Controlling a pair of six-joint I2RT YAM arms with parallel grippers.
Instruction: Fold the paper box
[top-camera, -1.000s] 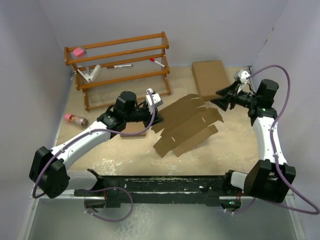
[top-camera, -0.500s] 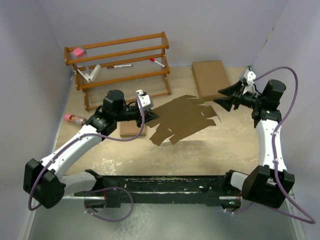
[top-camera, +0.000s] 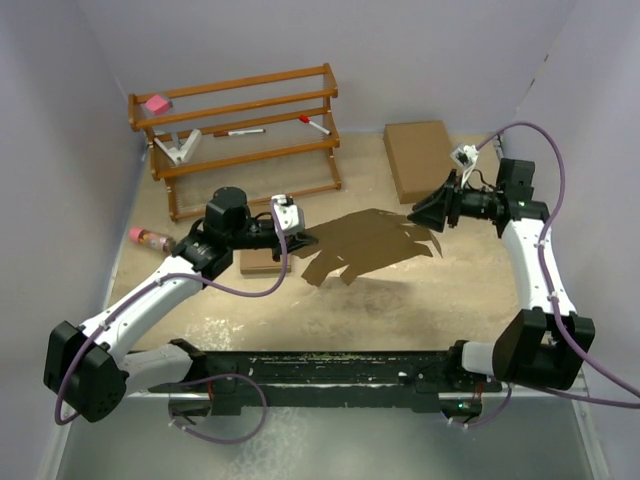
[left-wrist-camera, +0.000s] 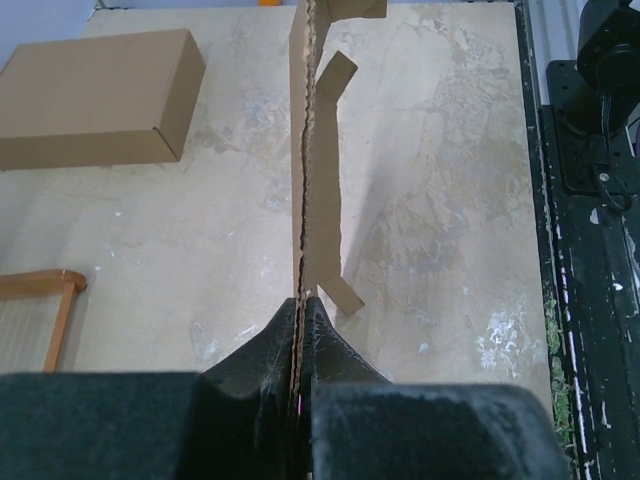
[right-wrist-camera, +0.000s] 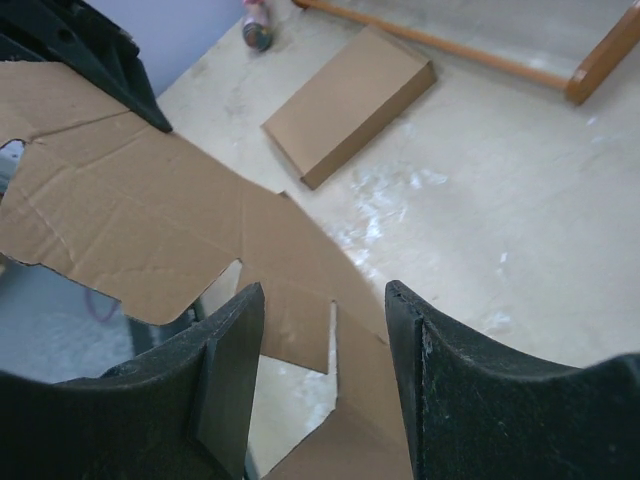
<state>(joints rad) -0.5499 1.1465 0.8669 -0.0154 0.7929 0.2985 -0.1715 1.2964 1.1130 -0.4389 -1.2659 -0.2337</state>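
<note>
Brown cardboard paper box (top-camera: 365, 243), unfolded blank, hangs over mid table (top-camera: 450, 300), its left edge pinched tight in my left gripper (top-camera: 300, 238). My right gripper (top-camera: 425, 212) is spread at its right end; can't tell if touching.

Showing a wooden rack (top-camera: 245, 158) standing at the far left of the table (top-camera: 450, 300), carrying a pink block (top-camera: 154, 103) on top, with a white angled piece (top-camera: 180, 148) and two markers (top-camera: 240, 131) lying lower. Lying flat at the far right, a large brown box (top-camera: 418, 157). Resting just before the rack, a smaller brown box (top-camera: 262, 262), and lying left of it, a pink bottle (top-camera: 150, 239).
</note>
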